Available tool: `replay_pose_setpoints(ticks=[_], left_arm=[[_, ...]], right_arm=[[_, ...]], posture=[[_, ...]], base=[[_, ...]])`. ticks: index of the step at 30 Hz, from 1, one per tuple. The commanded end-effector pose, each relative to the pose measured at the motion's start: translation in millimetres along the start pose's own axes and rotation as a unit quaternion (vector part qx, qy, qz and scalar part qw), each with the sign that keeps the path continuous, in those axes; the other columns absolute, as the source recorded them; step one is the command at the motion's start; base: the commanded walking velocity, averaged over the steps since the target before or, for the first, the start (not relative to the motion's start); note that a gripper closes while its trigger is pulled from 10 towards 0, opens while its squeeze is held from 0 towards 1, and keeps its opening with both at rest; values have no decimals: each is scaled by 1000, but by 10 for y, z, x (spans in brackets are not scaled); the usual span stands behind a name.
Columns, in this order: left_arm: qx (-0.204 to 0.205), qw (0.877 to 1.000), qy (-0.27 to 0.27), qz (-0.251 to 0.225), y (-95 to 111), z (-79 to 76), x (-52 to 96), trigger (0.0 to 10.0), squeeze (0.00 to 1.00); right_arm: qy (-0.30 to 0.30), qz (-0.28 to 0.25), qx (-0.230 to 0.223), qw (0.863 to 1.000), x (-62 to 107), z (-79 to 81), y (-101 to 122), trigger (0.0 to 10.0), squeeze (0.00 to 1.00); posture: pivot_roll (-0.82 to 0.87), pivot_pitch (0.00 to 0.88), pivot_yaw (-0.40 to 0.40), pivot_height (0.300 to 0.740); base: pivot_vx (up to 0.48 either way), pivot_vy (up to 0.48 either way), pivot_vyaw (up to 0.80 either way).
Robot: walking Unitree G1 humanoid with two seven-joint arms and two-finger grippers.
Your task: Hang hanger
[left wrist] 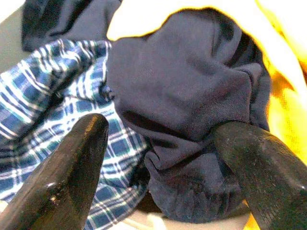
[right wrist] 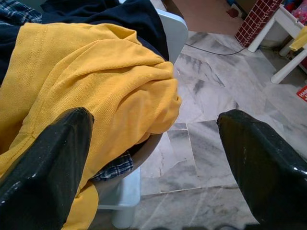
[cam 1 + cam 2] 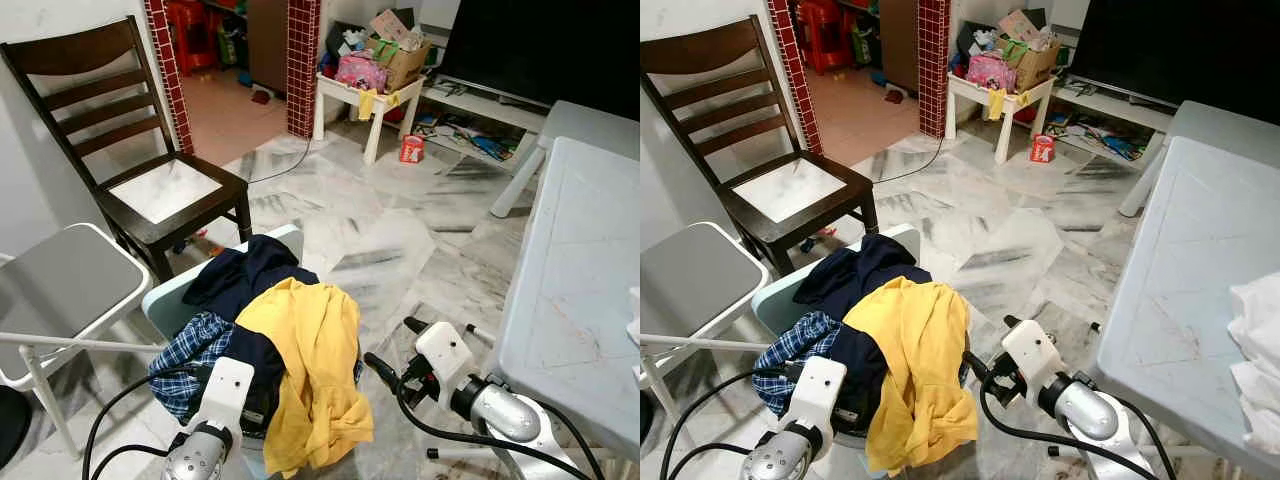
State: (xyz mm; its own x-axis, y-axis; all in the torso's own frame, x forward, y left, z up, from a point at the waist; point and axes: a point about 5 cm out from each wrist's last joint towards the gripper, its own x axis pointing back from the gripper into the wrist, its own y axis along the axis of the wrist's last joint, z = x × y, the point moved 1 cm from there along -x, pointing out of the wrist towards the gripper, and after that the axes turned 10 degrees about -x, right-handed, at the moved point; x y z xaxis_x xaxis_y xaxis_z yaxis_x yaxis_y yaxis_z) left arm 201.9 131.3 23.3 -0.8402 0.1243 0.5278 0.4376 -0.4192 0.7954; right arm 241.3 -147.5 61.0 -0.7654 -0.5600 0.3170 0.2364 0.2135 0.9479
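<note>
A heap of clothes lies on a pale plastic chair (image 3: 166,298): a yellow shirt (image 3: 312,350) on top, a navy garment (image 3: 252,268) behind it and a blue checked shirt (image 3: 192,350) at the left. I see no hanger. My left gripper (image 1: 162,130) is open, pressed close against the navy cloth (image 1: 192,86) and the checked shirt (image 1: 53,96). To the right of the heap my right gripper (image 3: 394,346) stands open over the marble floor, with the yellow shirt (image 2: 96,81) beside one finger and nothing between its fingers.
A dark wooden chair (image 3: 150,170) stands at the back left, a grey folding chair (image 3: 60,285) at the near left. A pale table (image 3: 580,280) runs along the right, with white cloth (image 3: 1255,350) on it. A cluttered small white table (image 3: 365,95) and a red can (image 3: 411,149) are farther off.
</note>
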Motion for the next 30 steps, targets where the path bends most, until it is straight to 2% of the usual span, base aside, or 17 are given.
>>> replay_pose_setpoints(ticks=[1, 5, 8, 12, 18, 19, 20, 21, 24, 26, 30], left_arm=[[-4, 1000, -4, -16, 81, 3, 18, 10000, 0], [-18, 1000, -18, -16, 94, -7, 69, 10000, 0], [-22, 999, -43, 9, -5, -42, 92, 10000, 0], [-24, 996, -69, 52, -167, -89, 73, 10000, 0], [-29, 995, -73, 57, -204, -139, 22, 10000, 0], [-24, 995, -75, 58, -220, -170, -42, 3294, 0], [-20, 995, -77, 58, -223, -181, -60, 3294, 0], [-15, 995, -85, 55, -223, -202, -81, 0, 0], [-8, 994, -88, 62, -242, -234, -119, 0, 0], [1, 995, -76, 69, -272, -272, -213, 0, 0], [11, 993, -78, 87, -350, -328, -299, 0, 0]], right_arm=[[-3, -2, 5, 1000, -5, -29, 16, 10000, 0], [-1, -1, 7, 1000, -12, -28, 17, 10000, 0], [1, -1, 7, 1000, -18, -23, 15, 10000, 0], [6, 0, 7, 1000, -34, -3, 12, 10000, 0], [8, -1, 9, 1000, -45, 6, 19, 10000, 0], [9, 0, 9, 1000, -42, 11, 17, 10000, 0], [9, 0, 10, 1000, -42, 12, 17, 10000, 0], [9, 0, 10, 1000, -42, 13, 16, 10000, 0], [9, 1, 10, 1000, -42, 15, 15, 10000, 0], [12, 0, 12, 1000, -51, 28, 17, 10000, 0], [16, 0, 17, 1000, -64, 38, 29, 10000, 0]], posture=[[-7, 0, -62, 740], [-4, 0, -64, 740], [0, 0, -65, 740], [2, 0, -66, 740], [0, 0, -67, 740], [-6, 0, -68, 740], [-6, 0, -68, 740], [-7, 0, -67, 740], [-7, 0, -67, 740], [-12, 0, -71, 740], [-14, 0, -73, 740]], base=[[0, 0, 0], [0, 0, 0], [0, 0, 0], [0, 0, 0], [0, 0, 0], [0, 0, 0], [0, 0, 0], [0, 0, 0], [0, 0, 0], [0, 0, 0], [0, 0, 0]])
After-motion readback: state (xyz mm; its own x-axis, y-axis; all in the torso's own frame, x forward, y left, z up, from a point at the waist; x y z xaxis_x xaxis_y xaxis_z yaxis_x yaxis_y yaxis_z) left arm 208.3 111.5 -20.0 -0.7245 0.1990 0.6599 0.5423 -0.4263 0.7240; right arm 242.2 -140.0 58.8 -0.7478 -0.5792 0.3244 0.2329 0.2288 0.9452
